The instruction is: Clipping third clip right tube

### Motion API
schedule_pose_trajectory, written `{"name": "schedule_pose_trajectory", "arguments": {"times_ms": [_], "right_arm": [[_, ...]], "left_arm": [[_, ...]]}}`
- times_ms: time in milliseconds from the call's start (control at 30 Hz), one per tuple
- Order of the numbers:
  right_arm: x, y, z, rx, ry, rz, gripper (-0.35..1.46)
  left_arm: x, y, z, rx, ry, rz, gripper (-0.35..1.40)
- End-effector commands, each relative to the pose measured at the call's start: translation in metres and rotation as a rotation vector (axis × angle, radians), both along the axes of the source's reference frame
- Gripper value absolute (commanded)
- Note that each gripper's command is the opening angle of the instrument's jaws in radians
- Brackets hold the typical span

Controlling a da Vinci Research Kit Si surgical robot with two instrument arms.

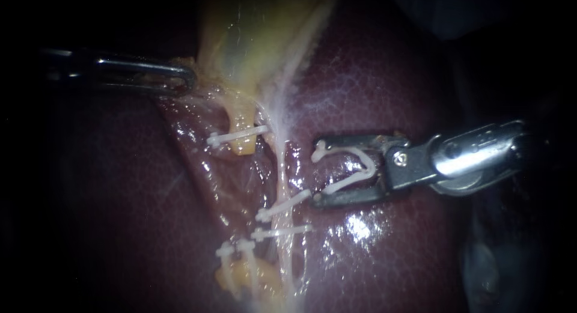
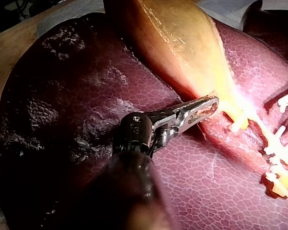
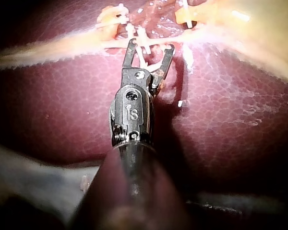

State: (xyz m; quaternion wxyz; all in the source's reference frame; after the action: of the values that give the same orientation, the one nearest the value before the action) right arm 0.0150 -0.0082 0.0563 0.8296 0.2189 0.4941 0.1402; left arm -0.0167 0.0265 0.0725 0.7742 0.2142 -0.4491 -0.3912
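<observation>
Endoscope view: my right instrument [image 1: 317, 172] has its jaws spread wide, holding an open white plastic clip [image 1: 360, 160] just beside the thin pale right tube [image 1: 282, 157], above two white clips [image 1: 282, 206] already across it. There's bare dark red liver [image 1: 384, 79] around the jaws. The left wrist view shows it more clearly: my left instrument [image 2: 211, 103] has its jaws clamped on the yellowish gallbladder [image 2: 182, 38].

Our left instrument [image 1: 186, 80]: long narrow bright-steel jaws with a lengthwise slot and a rounded tip. Behind them we see a small grey hinge block with pins, then a round shaft that is dark, almost black. Our right instrument [image 1: 315, 172]: shorter dark-grey jaws shaped like a fork with small hooked tips, then a flat grey hinge plate with one cross-head screw. Next come a polished silver knuckle with a round pivot and a stamped mark, a bit of coiled wire at its base, and a dark round shaft behind.
</observation>
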Motion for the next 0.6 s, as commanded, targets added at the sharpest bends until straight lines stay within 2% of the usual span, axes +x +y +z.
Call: {"name": "schedule_pose_trajectory", "arguments": {"times_ms": [33,367,600], "right_arm": [[0.0003,-0.0001,0.0005,0.027,-0.007,0.009,0.49],[0.0021,-0.0010,0.0049,0.170,-0.057,0.065,0.49],[0.0030,-0.0014,0.0075,0.228,-0.066,0.075,0.49]], "left_arm": [[0.0000,-0.0001,0.0001,-0.001,0.009,-0.004,-0.35],[-0.0004,-0.0004,-0.0002,0.000,0.020,-0.013,-0.35],[-0.0006,-0.0006,-0.0005,0.002,0.018,-0.012,-0.35]]}}
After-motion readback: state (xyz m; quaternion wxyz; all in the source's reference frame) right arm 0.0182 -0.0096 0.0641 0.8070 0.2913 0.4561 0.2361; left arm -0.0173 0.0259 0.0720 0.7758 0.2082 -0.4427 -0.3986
